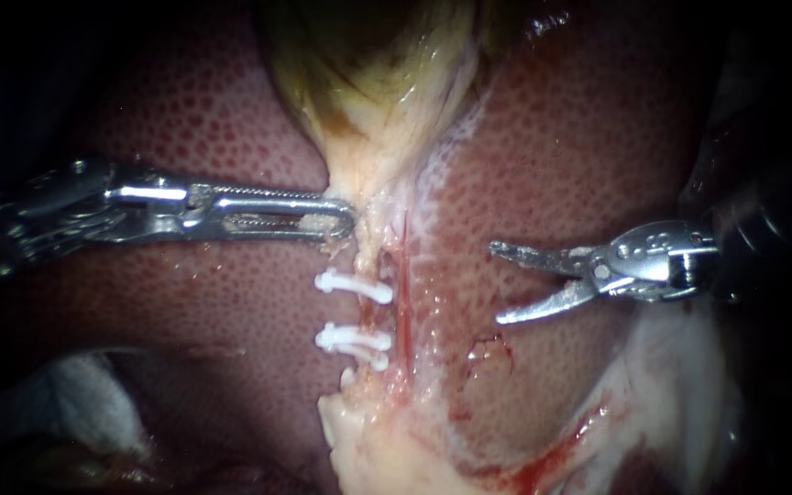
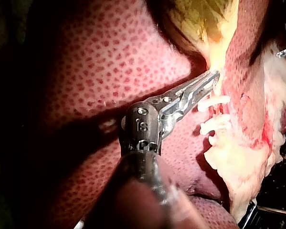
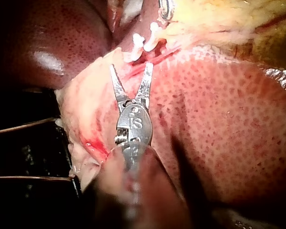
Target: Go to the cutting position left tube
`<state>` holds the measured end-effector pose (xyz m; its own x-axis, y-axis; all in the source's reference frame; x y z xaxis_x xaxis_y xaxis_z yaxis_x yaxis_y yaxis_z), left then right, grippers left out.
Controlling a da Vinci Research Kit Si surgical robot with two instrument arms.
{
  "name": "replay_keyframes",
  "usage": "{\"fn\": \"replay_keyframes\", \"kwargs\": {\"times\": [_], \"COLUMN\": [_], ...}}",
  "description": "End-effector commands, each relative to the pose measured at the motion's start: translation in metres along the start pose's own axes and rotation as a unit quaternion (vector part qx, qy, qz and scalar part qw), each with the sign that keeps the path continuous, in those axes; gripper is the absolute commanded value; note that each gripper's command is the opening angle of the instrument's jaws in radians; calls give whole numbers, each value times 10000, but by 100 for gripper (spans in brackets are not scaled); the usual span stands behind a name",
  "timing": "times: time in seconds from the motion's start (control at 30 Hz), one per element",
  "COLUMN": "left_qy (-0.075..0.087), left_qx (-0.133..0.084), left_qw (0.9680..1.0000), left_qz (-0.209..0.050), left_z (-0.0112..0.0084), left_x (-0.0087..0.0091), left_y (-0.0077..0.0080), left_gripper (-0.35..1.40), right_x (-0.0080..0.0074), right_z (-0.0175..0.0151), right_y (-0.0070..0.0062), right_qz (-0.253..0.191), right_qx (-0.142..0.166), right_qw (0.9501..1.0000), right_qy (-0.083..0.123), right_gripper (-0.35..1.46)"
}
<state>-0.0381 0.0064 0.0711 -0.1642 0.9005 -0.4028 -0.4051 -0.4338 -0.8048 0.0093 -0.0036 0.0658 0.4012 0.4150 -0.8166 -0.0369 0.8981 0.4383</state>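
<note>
The left tube (image 1: pixel 370 314) runs down from the neck of the gallbladder (image 1: pixel 368 82). Three white clips (image 1: pixel 354 286) cross it, and a thin red tube (image 1: pixel 402 302) lies just beside it. Your left instrument (image 1: pixel 341 220) has its jaws closed on pale tissue at the gallbladder neck, just above the clips. Your right instrument (image 1: pixel 497 282) hangs over the liver (image 1: pixel 579 137), its jaws spread wide and holding nothing, apart from both tubes.
</note>
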Motion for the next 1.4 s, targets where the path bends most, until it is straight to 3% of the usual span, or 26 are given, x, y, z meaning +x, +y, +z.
{"fn": "replay_keyframes", "kwargs": {"times": [0.03, 0.2, 0.4, 0.53, 0.67, 0.83, 1.23, 1.4], "left_qy": [-4, -24, 381, 548, 588, 576, 561, 554], "left_qx": [-10, -19, -4, -53, 0, -26, -60, -76], "left_qw": [10000, 10000, 9993, 9984, 9982, 9983, 9983, 9983], "left_qz": [2, -48, 49, 95, 116, 125, 138, 145], "left_z": [-3, -39, -98, -118, -118, -116, -112, -109], "left_x": [0, 19, 57, 69, 67, 64, 60, 58], "left_y": [0, 0, 6, 20, 34, 39, 42, 46], "left_gripper": [-35, -35, -35, -35, -35, -35, -35, -35], "right_x": [0, -1, -3, -4, -5, -15, -76, -88], "right_z": [0, 0, 3, 6, 11, 36, 157, 185], "right_y": [0, -1, 0, 0, -1, -4, -13, -10], "right_qz": [1, -4, -7, -10, -17, 28, 525, 636], "right_qx": [0, 29, 49, 56, 104, 193, 467, 539], "right_qw": [10000, 10000, 10000, 10000, 9999, 9998, 9968, 9954], "right_qy": [1, 10, 17, 20, 36, 10, -394, -462], "right_gripper": [142, 142, 142, 142, 142, 142, 142, 142]}}
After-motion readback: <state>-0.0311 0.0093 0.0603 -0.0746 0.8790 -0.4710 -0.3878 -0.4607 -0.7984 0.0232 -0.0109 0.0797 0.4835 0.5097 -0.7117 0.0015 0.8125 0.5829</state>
